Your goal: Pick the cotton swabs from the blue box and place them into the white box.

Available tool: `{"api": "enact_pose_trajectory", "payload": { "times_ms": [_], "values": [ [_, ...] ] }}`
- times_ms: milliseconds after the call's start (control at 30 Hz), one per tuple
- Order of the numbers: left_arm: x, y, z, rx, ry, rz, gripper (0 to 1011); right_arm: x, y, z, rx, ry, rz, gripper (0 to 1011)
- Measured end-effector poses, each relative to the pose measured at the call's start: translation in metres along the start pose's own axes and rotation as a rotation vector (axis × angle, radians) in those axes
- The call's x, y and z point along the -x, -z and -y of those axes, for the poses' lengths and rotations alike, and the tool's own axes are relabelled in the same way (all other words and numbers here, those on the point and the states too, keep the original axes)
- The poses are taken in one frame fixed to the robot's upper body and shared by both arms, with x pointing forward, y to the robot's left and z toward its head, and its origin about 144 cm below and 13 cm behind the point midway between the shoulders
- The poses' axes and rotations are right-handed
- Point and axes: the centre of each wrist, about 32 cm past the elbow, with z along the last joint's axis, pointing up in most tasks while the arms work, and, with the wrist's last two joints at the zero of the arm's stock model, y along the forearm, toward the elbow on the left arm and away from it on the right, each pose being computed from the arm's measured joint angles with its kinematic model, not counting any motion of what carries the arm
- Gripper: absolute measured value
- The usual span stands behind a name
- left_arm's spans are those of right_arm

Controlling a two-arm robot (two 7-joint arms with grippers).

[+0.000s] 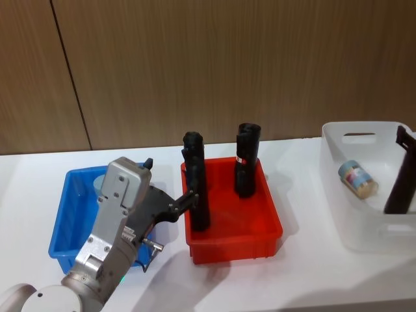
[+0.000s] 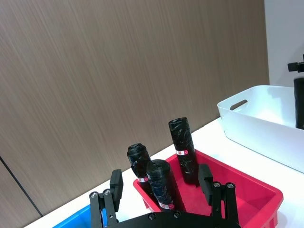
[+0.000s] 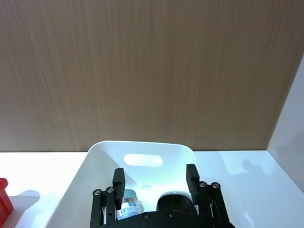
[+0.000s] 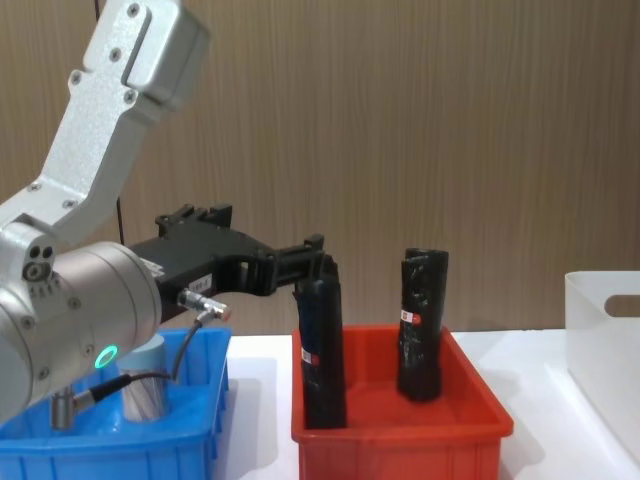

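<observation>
Left gripper (image 4: 318, 258) hangs at centre-left of the chest frame, fingers apart with nothing between them, raised above the left side of the red bin (image 1: 234, 237). One cotton swab jar (image 4: 146, 385) stands in the blue box at lower left, mostly hidden by my arm; another (image 1: 358, 178) lies on its side in the white box (image 1: 364, 224) at the right edge of the head frame. My right gripper (image 3: 155, 178) sits over the white box, fingers spread and empty. My worry: the left fingertips are very close to the top of the nearest black cylinder (image 4: 322, 345), so a careless descent could topple it. The jars look smooth, round and slick, likely to roll or slip from a shallow pinch. Both bins are glossy hard plastic with flared rims; the white box is translucent and tall-walled.
</observation>
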Motion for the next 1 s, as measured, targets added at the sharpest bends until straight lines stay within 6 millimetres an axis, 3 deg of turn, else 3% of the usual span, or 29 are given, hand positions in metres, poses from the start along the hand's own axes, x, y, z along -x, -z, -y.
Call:
{"api": "enact_pose_trajectory", "payload": {
  "times_ms": [300, 1000],
  "values": [
    [0.0, 0.0, 0.0, 0.0, 0.0, 0.0, 1004, -0.002, 0.0061, -0.0018, 0.007, 0.002, -0.013, 999],
    [0.0, 0.0, 0.0, 0.0, 0.0, 0.0, 1004, -0.0035, 0.0103, -0.0024, 0.011, 0.004, -0.02, 1002]
  ]
}}
